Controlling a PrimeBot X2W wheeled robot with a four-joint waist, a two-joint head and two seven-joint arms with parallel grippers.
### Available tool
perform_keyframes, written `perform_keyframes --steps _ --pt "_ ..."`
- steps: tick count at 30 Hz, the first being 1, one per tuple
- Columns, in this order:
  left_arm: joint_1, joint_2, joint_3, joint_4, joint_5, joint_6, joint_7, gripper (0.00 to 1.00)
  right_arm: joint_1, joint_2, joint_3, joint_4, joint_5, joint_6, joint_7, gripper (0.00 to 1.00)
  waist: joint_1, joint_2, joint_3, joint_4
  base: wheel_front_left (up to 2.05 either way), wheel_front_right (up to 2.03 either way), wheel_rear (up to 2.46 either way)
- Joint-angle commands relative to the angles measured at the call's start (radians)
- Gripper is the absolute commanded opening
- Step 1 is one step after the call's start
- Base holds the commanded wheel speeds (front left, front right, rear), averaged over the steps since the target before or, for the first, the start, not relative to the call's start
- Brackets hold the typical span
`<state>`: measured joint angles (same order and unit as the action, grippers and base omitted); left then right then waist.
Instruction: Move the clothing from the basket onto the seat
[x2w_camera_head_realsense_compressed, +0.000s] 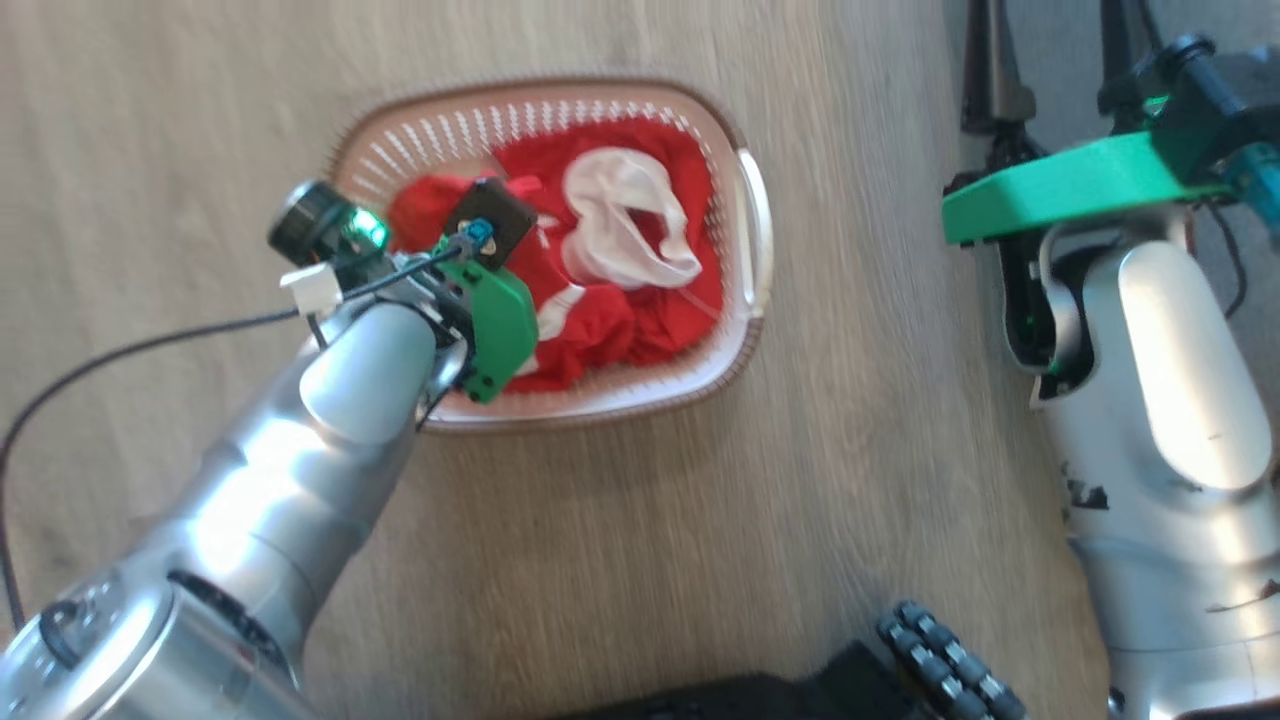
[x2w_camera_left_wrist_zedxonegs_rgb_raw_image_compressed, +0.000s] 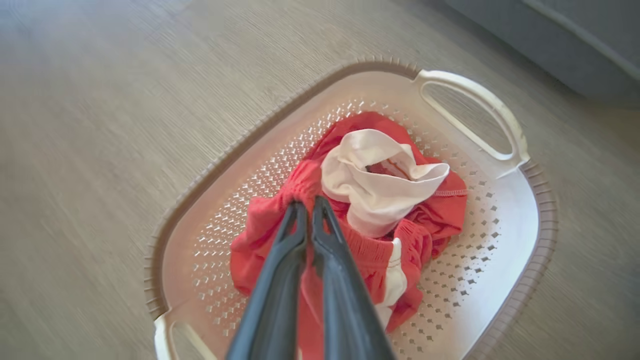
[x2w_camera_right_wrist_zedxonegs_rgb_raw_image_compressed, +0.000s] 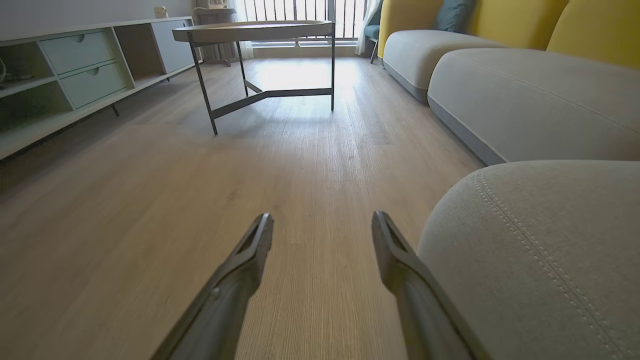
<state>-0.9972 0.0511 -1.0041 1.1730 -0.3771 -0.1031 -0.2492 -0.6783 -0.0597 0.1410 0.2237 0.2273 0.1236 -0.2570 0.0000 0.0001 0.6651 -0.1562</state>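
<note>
My left arm (x2w_camera_head_realsense_compressed: 330, 420) comes into the head view from 7 o'clock and reaches into the basket (x2w_camera_head_realsense_compressed: 520, 120), which stands on the floor (x2w_camera_head_realsense_compressed: 700, 560) at about 11 o'clock. My left jaws are pressed together. In the left wrist view the fingers (x2w_camera_left_wrist_zedxonegs_rgb_raw_image_compressed: 272, 285) pinch a fold of the clothing (x2w_camera_left_wrist_zedxonegs_rgb_raw_image_compressed: 260, 235) near the middle of the heap, and red cloth shows in the thin slit between them. The whole red bundle, with its white band (x2w_camera_left_wrist_zedxonegs_rgb_raw_image_compressed: 375, 200) uppermost at 1 o'clock of my fingertips, lies inside the basket. I cannot tell whether the fold has left the basket floor.

I judge that the grasp is made and the carry has not begun. Next I need a straight lift, high enough for the trailing cloth to clear the rim. The pinch may hold only one garment, so the rest could slide off or drag the light basket along.

My right jaws are spread wide and hold nothing, with their fingers (x2w_camera_right_wrist_zedxonegs_rgb_raw_image_compressed: 227, 290) over bare floor. The seat (x2w_camera_right_wrist_zedxonegs_rgb_raw_image_compressed: 540, 260) bulks at 4 o'clock in the right wrist view, just beside them. After the lift I must swing the bundle rightward over that cushion and let it go there.
</note>
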Motion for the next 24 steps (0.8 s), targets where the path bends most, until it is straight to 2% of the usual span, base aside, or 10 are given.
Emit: perform_keyframes --steps 1,10,24 --pt "0.006 0.003 0.030 -0.030 -0.014 0.016 -0.011 0.00 0.027 0.009 0.009 -0.022 -0.007 0.007 -0.005 1.00 0.0000 -0.0001 -0.074 0.047 0.00 0.00 0.00" --pt "0.121 0.023 0.160 -0.236 -0.067 0.063 -0.012 0.00 0.085 0.009 0.019 0.023 -0.025 0.007 -0.005 1.00 0.0000 -0.0001 -0.226 0.088 0.00 0.00 0.00" --pt "0.255 0.050 0.349 -0.423 -0.071 0.092 -0.012 0.00 0.177 -0.020 0.049 0.083 -0.002 0.007 -0.005 1.00 0.0000 -0.0001 -0.418 0.126 0.00 0.00 0.00"
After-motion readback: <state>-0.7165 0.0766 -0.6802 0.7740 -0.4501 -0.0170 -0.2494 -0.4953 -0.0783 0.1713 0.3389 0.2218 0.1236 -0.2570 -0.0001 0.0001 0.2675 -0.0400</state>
